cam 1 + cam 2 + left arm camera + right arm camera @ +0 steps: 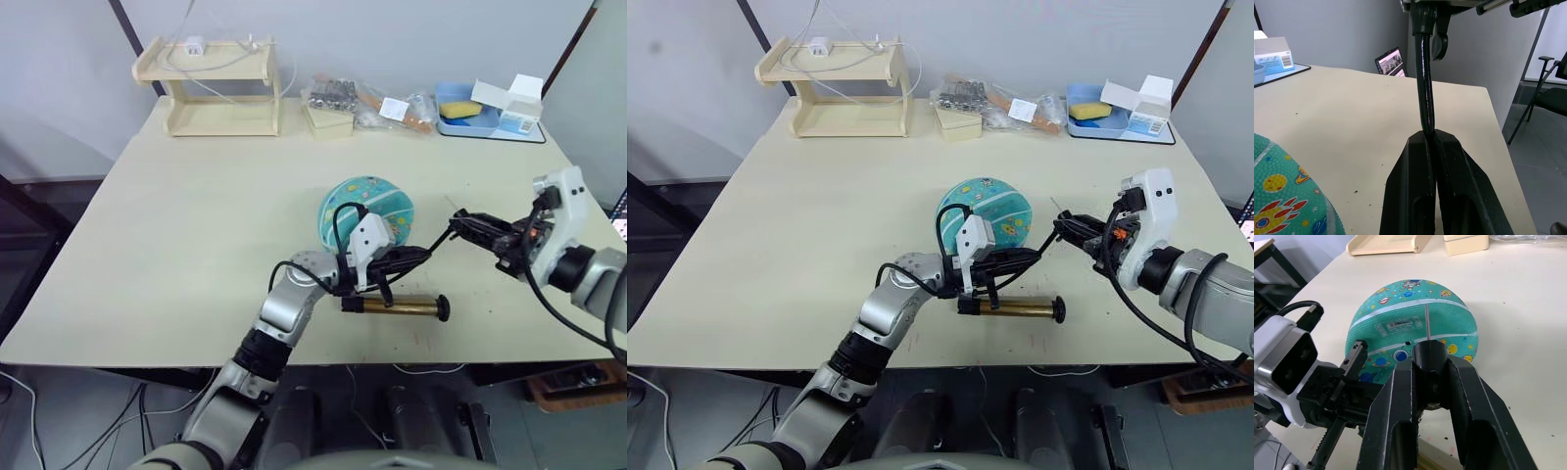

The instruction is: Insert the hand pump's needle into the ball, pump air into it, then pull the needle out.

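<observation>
The teal rubber ball (pixel 367 209) with lighter bands, cartoon prints and a white label patch sits on the pale desk (pixel 196 255), slightly right of centre. Just in front of it, toward the robot, the brass-gold hand pump (pixel 397 306) with black end caps lies flat on the desk. Its thin black hose (pixel 436 240) runs from beside the ball across to the right gripper (pixel 1428 382), whose two black fingers pinch the small black fitting; the thin metal needle (pixel 1427 320) sticks out toward the ball's label patch, and contact cannot be judged. The left gripper (pixel 1429 142) is pressed together on the hose beside the ball, above the pump. At the desk's far edge stand a light wooden shelf (pixel 211 88), clear plastic bags (pixel 367 103) and a blue tray (pixel 485 117) with small boxes.
</observation>
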You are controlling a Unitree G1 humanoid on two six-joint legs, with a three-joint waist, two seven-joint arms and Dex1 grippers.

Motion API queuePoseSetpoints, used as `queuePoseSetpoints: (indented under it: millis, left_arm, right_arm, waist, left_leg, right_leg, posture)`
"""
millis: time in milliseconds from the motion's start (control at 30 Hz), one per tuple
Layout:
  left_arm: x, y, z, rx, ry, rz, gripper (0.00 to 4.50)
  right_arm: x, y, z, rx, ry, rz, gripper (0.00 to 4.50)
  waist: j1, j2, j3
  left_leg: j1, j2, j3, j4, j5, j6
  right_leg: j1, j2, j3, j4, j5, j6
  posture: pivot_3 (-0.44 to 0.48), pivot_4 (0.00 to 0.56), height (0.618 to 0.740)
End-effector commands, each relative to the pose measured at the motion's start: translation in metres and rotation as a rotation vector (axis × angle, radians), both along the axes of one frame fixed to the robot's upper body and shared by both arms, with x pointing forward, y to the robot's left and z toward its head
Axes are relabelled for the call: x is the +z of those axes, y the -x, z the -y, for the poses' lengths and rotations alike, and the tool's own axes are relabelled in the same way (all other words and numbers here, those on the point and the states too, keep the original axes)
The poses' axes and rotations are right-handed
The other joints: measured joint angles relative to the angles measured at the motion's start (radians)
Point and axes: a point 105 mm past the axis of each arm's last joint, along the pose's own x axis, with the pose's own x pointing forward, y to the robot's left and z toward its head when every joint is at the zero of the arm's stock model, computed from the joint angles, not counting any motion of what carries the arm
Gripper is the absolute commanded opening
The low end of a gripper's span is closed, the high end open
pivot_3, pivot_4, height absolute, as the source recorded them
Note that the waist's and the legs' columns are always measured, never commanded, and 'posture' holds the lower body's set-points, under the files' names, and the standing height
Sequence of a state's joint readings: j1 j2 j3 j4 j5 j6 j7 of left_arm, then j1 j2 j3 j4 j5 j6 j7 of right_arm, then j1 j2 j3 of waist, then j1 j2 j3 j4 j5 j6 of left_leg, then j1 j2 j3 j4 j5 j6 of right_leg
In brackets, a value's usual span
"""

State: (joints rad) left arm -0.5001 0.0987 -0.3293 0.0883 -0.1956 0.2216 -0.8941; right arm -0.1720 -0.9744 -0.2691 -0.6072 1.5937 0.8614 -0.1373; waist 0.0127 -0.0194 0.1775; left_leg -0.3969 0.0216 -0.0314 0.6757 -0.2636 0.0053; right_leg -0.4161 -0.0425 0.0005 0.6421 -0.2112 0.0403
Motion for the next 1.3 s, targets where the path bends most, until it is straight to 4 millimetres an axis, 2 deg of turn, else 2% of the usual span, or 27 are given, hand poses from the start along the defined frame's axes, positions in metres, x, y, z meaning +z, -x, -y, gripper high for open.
queuePoseSetpoints:
  millis: [33, 67, 133, 267, 300, 333, 400, 567, 600, 800, 967, 1100, 1300]
  left_arm:
    - [0.011, 0.007, 0.004, -0.04, 0.021, 0.024, 0.0]
    - [0.011, 0.006, 0.004, -0.035, 0.02, 0.016, 0.0]
    - [0.022, 0.012, 0.004, -0.09, 0.141, -0.039, 0.0]
    - [0.024, 0.012, -0.006, -0.12, 0.12, -0.077, 0.0]
    - [0.027, 0.012, -0.01, -0.121, 0.132, -0.075, 0.69]
    - [0.03, 0.012, -0.013, -0.122, 0.138, -0.073, 0.99]
    - [0.036, 0.013, -0.022, -0.126, 0.139, -0.077, 1.9]
    - [0.046, 0.018, -0.053, -0.113, 0.097, -0.077, 4.35]
    - [0.047, 0.019, -0.06, -0.111, 0.086, -0.077, 4.5]
    - [0.057, 0.023, -0.098, -0.047, 0.024, -0.051, 4.5]
    - [0.064, 0.017, -0.135, 0.08, -0.08, 0.005, 4.5]
    - [0.066, 0.02, -0.149, 0.125, -0.122, -0.014, 4.5]
    - [0.063, 0.023, -0.155, 0.168, -0.168, -0.023, 4.5]
  right_arm:
    - [0.011, 0.002, -0.003, 0.015, -0.006, 0.049, 0.31]
    - [0.011, 0.002, -0.004, 0.018, -0.004, 0.051, 0.31]
    - [0.012, 0.002, -0.005, 0.025, 0.004, 0.054, 0.31]
    - [0.012, 0.002, -0.005, 0.046, 0.079, 0.056, 0.31]
    - [0.013, 0.001, -0.005, 0.046, 0.119, 0.065, 0.31]
    - [0.013, 0.0, -0.004, 0.044, 0.153, 0.073, 0.31]
    - [0.012, 0.0, -0.003, 0.062, 0.248, 0.076, 0.31]
    - [0.009, 0.003, -0.003, 0.156, 0.563, 0.088, 0.31]
    - [0.01, 0.002, 0.001, 0.141, 0.628, 0.084, 0.31]
    - [0.018, 0.006, -0.001, 0.304, 0.814, 0.037, 0.31]
    - [0.032, -0.006, -0.009, 0.405, 0.972, 0.092, 0.31]
    - [0.031, -0.022, -0.017, 0.496, 1.152, 0.116, 0.31]
    - [0.019, -0.036, -0.038, 0.661, 1.324, 0.114, 0.31]
  waist:
    - [0.0, 0.0, 0.0]
    - [0.0, 0.0, 0.0]
    - [-0.001, 0.0, 0.0]
    - [-0.004, 0.0, 0.0]
    - [-0.004, 0.0, 0.0]
    - [-0.004, 0.0, 0.0]
    - [-0.003, 0.0, 0.0]
    - [-0.006, 0.001, 0.0]
    - [-0.005, 0.001, 0.001]
    - [-0.006, 0.003, 0.003]
    - [-0.009, 0.004, 0.003]
    - [-0.022, 0.004, 0.003]
    - [-0.026, 0.005, 0.004]
  left_leg:
    - [0.0, 0.0, 0.0, 0.0, 0.0, 0.0]
    - [0.0, 0.0, 0.0, 0.0, 0.0, 0.0]
    - [0.0, 0.0, 0.0, 0.0, 0.0, 0.0]
    - [0.0, 0.0, 0.0, 0.0, 0.0, 0.0]
    - [0.0, 0.0, 0.001, 0.0, 0.0, 0.0]
    - [0.0, 0.0, 0.0, 0.0, 0.0, 0.0]
    - [0.0, 0.0, 0.0, 0.0, 0.0, 0.0]
    - [0.0, 0.0, 0.002, 0.0, 0.0, 0.0]
    - [0.0, 0.001, 0.001, 0.0, 0.0, 0.0]
    - [-0.002, 0.001, 0.004, -0.001, 0.0, 0.0]
    - [-0.003, 0.001, 0.006, -0.001, 0.0, 0.0]
    - [-0.004, 0.001, 0.009, -0.004, 0.0, 0.0]
    - [-0.005, 0.001, 0.009, -0.005, 0.0, 0.0]
  right_leg:
    - [0.0, 0.0, 0.0, 0.0, 0.0, 0.0]
    - [0.0, 0.0, 0.0, 0.0, 0.0, 0.0]
    - [0.0, 0.0, 0.0, 0.0, 0.0, 0.0]
    - [0.0, 0.0, 0.0, 0.0, 0.0, 0.0]
    - [0.0, 0.0, 0.0, 0.0, 0.0, 0.0]
    - [0.0, 0.0, 0.0, 0.0, 0.0, 0.0]
    - [-0.001, 0.0, 0.0, 0.0, 0.0, 0.0]
    - [-0.002, 0.0, 0.002, 0.0, 0.0, 0.0]
    - [-0.002, 0.0, 0.001, 0.0, 0.0, 0.0]
    - [-0.006, 0.0, 0.004, 0.0, -0.003, -0.004]
    - [-0.009, 0.0, 0.006, 0.0, -0.003, -0.003]
    - [-0.012, 0.0, 0.008, 0.001, -0.003, -0.003]
    - [-0.014, 0.0, 0.008, 0.001, 0.0, 0.0]
  posture:
    - [0.0, 0.15, 0.74]
    - [0.0, 0.15, 0.74]
    - [0.0, 0.15, 0.74]
    - [0.0, 0.15, 0.74]
    - [0.0, 0.15, 0.74]
    - [0.0, 0.15, 0.74]
    - [0.0, 0.15, 0.74]
    - [0.0, 0.15, 0.74]
    - [0.0, 0.15, 0.74]
    - [0.0, 0.15, 0.74]
    - [0.0, 0.15, 0.74]
    - [0.0, 0.15, 0.74]
    - [0.0, 0.15, 0.74]
